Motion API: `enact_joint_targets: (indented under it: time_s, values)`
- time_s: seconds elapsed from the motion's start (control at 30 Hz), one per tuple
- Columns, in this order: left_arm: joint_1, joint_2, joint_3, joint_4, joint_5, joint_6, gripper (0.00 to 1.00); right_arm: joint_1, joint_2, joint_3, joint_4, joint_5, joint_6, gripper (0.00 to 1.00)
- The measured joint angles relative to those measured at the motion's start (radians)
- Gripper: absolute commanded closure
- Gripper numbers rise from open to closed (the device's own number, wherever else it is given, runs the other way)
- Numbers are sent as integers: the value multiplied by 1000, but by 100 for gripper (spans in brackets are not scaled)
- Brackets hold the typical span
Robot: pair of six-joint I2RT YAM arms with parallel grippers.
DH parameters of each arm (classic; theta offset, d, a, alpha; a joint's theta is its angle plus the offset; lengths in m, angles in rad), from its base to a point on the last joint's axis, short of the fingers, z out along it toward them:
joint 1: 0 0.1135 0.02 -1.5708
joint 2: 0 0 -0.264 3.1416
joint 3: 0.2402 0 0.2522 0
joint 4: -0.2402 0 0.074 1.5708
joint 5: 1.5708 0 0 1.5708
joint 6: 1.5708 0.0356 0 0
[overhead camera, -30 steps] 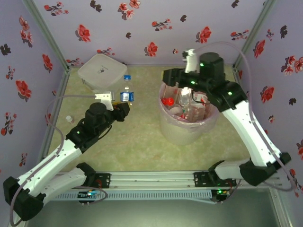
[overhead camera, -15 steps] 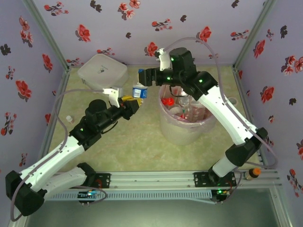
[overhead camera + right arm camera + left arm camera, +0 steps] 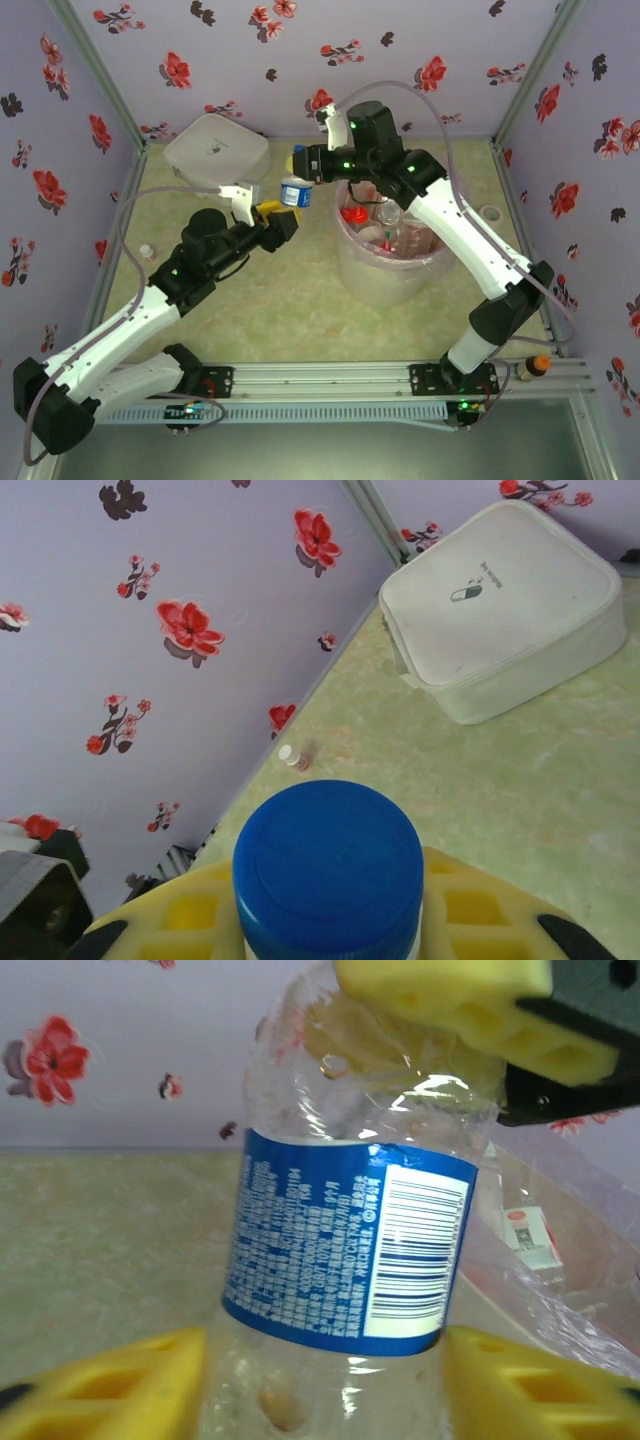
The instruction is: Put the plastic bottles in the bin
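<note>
- A clear bottle (image 3: 295, 192) with a blue cap and a blue label is held upright above the table (image 3: 260, 300), cap up, its long axis vertical. It is between the two grippers, just left of the bin (image 3: 345, 268).
- The right gripper (image 3: 300, 165) comes in from the bin's side, with its arm reaching across the bin's mouth. Its jaws are clamped on the bottle at the neck, just under the cap. In the right wrist view the cap sits between the yellow fingers (image 3: 470, 920).
- The left gripper (image 3: 278, 222) reaches up from the near left. Its two yellow fingers (image 3: 110, 1385) flank the bottle's lower body below the label.
- In the left wrist view each left finger lies right at the bottle's side. Whether they press on it or have just let go cannot be told.
- The bottle seems to be passing from the left arm to the right one. The right arm is nearer the bin.
- The next move probably needs the left jaws clear of the bottle. The right arm could then carry it rightward over the rim.
- The bin is a round pale bucket with a pink liner. It already holds several bottles (image 3: 400, 225), one of them with a red cap.
- A flat white box (image 3: 215, 150) sits shut at the far left corner, well apart from the bin.
</note>
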Motion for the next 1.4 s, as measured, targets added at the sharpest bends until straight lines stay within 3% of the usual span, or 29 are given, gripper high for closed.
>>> enact_joint_targets:
  time_s: [0.17, 0.53, 0.8, 1.0, 1.23, 1.33, 1.4]
  values:
    - [-3, -25, -11, 0, 0, 6, 0, -5, -23, 70, -19, 76, -29, 82]
    - [-3, 0, -51, -45, -24, -1, 0, -164, -366, 151, -221, 366, -153, 85]
    - [-3, 25, -16, -56, -18, -13, 0, -169, -429, 98, -444, 527, -243, 86]
    - [-5, 68, 28, -53, 13, -20, 0, -169, -355, 9, -541, 537, -285, 85]
    - [-5, 105, 43, -77, 12, -35, 0, -164, -332, -119, -545, 451, -298, 83]
    - [-5, 105, 43, -95, 12, -39, 0, -164, -334, -179, -533, 435, -298, 75]
    - [-5, 108, 44, -100, 12, -41, 0, -164, -333, -209, -535, 425, -291, 65]
